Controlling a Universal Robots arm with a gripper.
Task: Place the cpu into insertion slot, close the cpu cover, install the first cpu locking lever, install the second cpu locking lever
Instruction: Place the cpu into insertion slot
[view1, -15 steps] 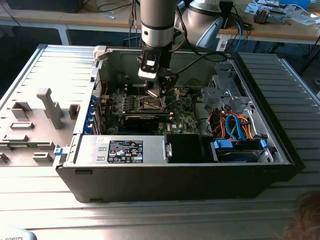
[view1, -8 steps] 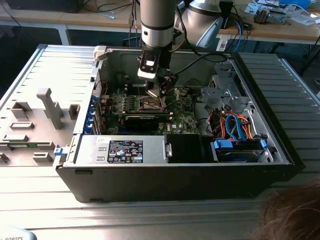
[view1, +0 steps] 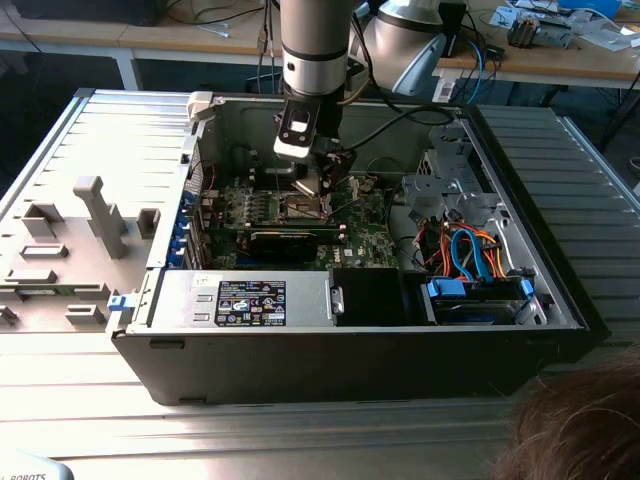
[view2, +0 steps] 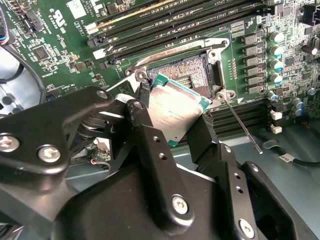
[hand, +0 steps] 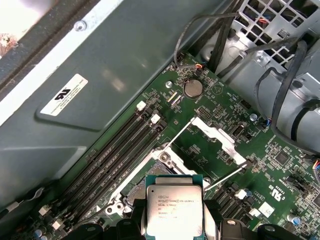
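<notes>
The arm (view1: 312, 45) is a silver-grey cylinder with black bands; its end effector (view2: 172, 114) is matte black jointed links; silver screws (view2: 44, 153) stud them.

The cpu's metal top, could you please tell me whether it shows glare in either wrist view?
Second wrist view: the cpu in the gripper carries a soft pale sheen, no blown-out spot; first wrist view: the cpu's lower part shows a whitish glare.

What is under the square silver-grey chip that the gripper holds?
Under the flat silver-grey cpu, clamped in the black gripper, lies the square insertion slot of the green circuit board. Part of the slot is visible; the chip covers the rest.
</notes>
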